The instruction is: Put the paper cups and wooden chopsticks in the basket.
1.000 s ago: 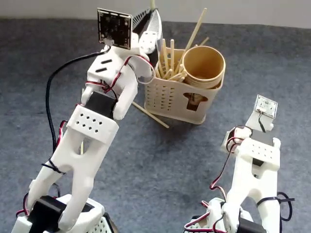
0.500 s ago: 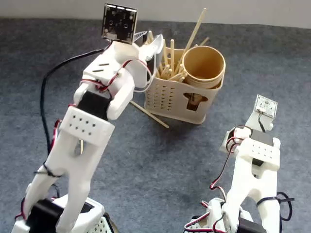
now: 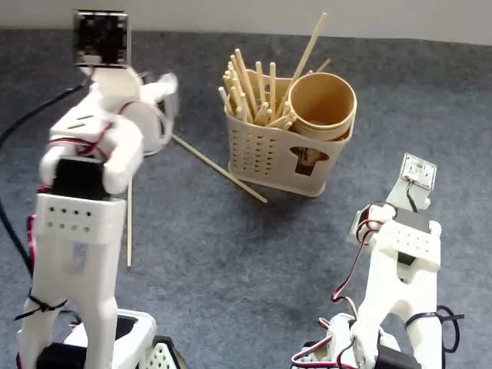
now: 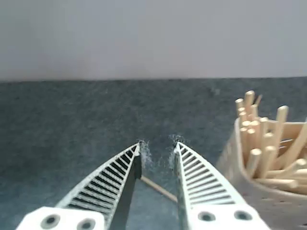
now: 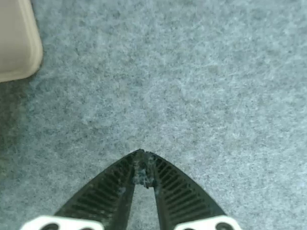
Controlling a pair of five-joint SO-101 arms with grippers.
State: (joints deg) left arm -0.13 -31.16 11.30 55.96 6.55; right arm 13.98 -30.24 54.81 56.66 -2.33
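Right arm [image 3: 400,257]: nearest the camera, on the near side of the basket and apart from it.
Right jaws: clenched tip to tip, grasping nothing, over the grey surface [image 5: 201,81].
First loose chopstick [image 3: 128,223]: lies flat on the surface just beside the left arm [image 3: 81,200], partly hidden by it.
Second loose chopstick [image 3: 219,169]: lies slantwise on the surface; one end is near the left arm's head, the other just beside the basket's near foot. Contact cannot be told.
Basket [image 3: 269,157]: upright at mid-surface.
Paper cup [image 3: 321,104]: inside the basket on its right-hand side, mouth tipped towards the camera.
Bundled chopsticks [image 3: 250,84]: stand on end in the basket's left-hand part, beside the cup.
Left jaws: released, spread apart and grasping nothing, to the left of the basket; the wrist view shows the second loose chopstick in the gap between them.
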